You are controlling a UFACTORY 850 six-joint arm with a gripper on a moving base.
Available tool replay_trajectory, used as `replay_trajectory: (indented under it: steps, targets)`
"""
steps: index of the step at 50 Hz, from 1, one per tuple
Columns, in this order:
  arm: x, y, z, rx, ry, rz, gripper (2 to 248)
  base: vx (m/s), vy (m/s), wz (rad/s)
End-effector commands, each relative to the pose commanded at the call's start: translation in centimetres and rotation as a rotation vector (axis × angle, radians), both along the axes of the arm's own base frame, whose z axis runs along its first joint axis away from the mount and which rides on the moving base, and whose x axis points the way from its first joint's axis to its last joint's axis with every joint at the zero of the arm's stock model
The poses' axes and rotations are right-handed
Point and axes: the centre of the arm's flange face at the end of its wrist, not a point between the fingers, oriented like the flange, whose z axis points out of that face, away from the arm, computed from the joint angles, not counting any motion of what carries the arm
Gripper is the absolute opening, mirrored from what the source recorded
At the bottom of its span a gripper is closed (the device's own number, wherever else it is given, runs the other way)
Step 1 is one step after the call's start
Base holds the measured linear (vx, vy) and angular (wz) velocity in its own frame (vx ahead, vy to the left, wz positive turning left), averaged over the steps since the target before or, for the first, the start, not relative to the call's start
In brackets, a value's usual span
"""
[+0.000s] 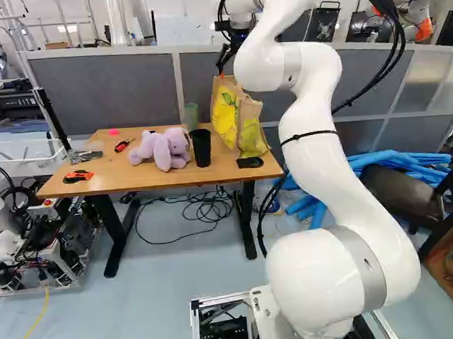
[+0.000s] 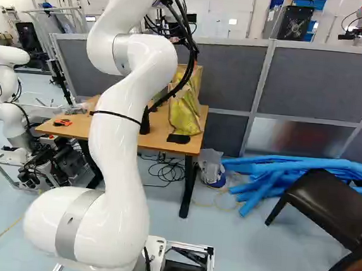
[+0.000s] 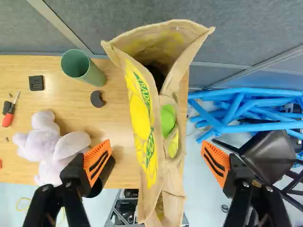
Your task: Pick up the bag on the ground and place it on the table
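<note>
Fingers of gripper (image 3: 157,163) spread wide, paper grocery bag (image 3: 147,118) between them, ungripped. Bag upright on worktop (image 1: 112,180), by its right edge in left base view. Placing looks done; next: back off evenly, brushing neither side.

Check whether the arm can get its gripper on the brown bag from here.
Probably yes: the gripper stands open, its fingers on either side of the bag, with nothing visible between them and it. The black cup shows under one finger, though, so lowering might bump it.
</note>
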Motion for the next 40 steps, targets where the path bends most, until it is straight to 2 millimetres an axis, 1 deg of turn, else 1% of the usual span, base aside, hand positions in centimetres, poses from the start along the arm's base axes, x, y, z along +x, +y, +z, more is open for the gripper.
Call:
replay_trajectory:
  steps: [22, 40]
  targets:
    - [0.00, 0.00, 0.00, 0.000, 0.000, 0.000, 247, -0.054, -0.002, -0.003]
    - [0.00, 0.00, 0.00, 0.000, 0.000, 0.000, 247, -0.092, -0.004, -0.004]
